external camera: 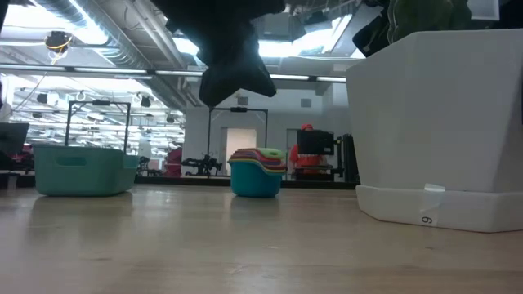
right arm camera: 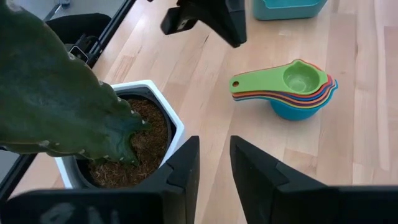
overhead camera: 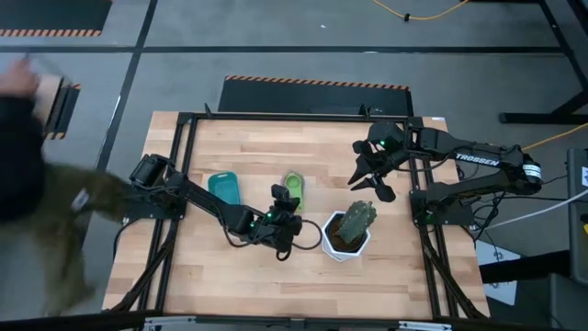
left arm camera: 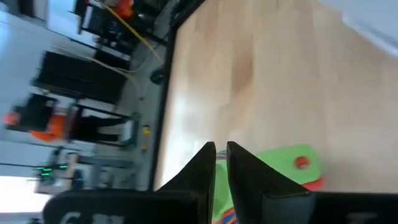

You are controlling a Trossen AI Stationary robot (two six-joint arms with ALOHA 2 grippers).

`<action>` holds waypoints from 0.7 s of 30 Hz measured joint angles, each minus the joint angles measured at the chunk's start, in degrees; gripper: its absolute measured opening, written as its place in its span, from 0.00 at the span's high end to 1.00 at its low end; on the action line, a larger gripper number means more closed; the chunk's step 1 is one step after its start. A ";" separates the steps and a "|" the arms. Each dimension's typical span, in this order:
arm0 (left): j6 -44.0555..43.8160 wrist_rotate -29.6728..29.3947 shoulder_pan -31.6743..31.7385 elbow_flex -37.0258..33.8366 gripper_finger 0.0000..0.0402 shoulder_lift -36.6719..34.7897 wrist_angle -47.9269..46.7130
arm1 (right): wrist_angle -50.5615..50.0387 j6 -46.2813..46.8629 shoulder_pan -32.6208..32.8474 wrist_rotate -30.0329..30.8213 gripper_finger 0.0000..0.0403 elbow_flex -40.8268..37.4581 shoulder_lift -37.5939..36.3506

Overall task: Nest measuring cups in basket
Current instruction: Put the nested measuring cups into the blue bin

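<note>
The measuring cups (overhead camera: pixel 292 182) stand nested in one stack on the table, a green cup on top and a blue one at the bottom (right arm camera: pixel 292 93), also in the low view (external camera: pixel 257 171). The teal basket (overhead camera: pixel 223 187) stands on the table to their left (external camera: pixel 82 169). My left gripper (overhead camera: pixel 281 195) hovers shut just near of the stack, by the green handle (left arm camera: pixel 292 163), with nothing between its fingers (left arm camera: pixel 221 155). My right gripper (overhead camera: pixel 375 175) hangs open above the table's far right, holding nothing (right arm camera: pixel 214 162).
A white pot with a cactus (overhead camera: pixel 347 230) stands right of the cups and fills the right of the low view (external camera: pixel 441 122). A person (overhead camera: pixel 28 138) is beside the table's left edge. Bare wood lies along the near edge.
</note>
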 joint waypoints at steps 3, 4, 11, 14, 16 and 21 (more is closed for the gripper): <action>-3.36 1.85 -0.03 0.00 0.92 0.00 0.02 | 0.00 -0.01 -0.02 0.02 0.77 0.00 0.02; -4.94 2.03 -0.12 0.00 0.92 0.00 0.02 | -0.01 -0.05 -0.02 0.02 0.77 0.00 0.02; -15.32 14.92 0.28 -0.04 0.92 -3.18 -0.97 | 0.00 -0.13 -0.02 0.02 0.77 0.00 0.04; -19.13 20.16 1.00 -0.02 0.92 -6.09 -2.96 | 0.02 -0.14 -0.02 0.04 0.77 0.00 0.04; -21.54 22.29 1.37 -0.04 0.92 -8.84 -6.59 | 0.02 -0.15 0.00 0.02 0.77 0.00 0.04; -24.32 23.20 1.88 -0.01 0.92 -16.02 -13.51 | 0.04 -0.15 -0.02 0.04 0.77 0.00 0.04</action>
